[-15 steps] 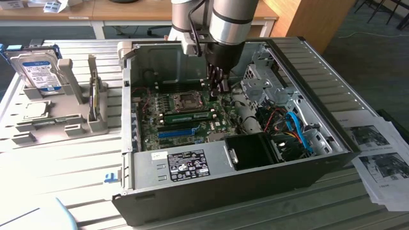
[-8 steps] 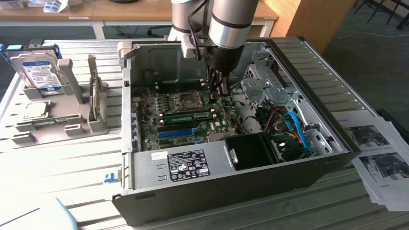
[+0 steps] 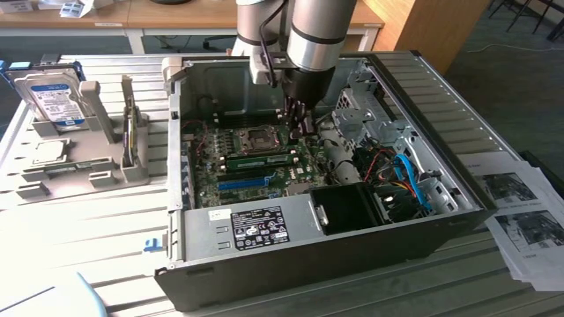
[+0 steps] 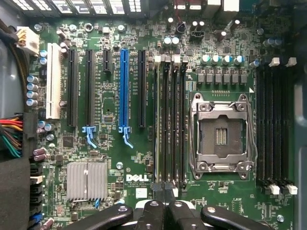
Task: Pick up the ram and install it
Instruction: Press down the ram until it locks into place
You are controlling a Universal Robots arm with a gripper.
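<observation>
Wooden desks line the far side, dark carpet beyond, with daylight brightening the slatted surface.

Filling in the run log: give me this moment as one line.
gripper: shut, inside the computer case | over motherboard memory slots | ram: lies in a slot | hard drive: in stand outside case

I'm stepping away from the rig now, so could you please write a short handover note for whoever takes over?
Gripper: shut, low inside the case over the memory slots beside the processor socket.
Ram: a green stick lies along those slots, below the gripper.
Done: ram brought to the slots.
Left: full seating and latching cannot be confirmed from the views.
</observation>
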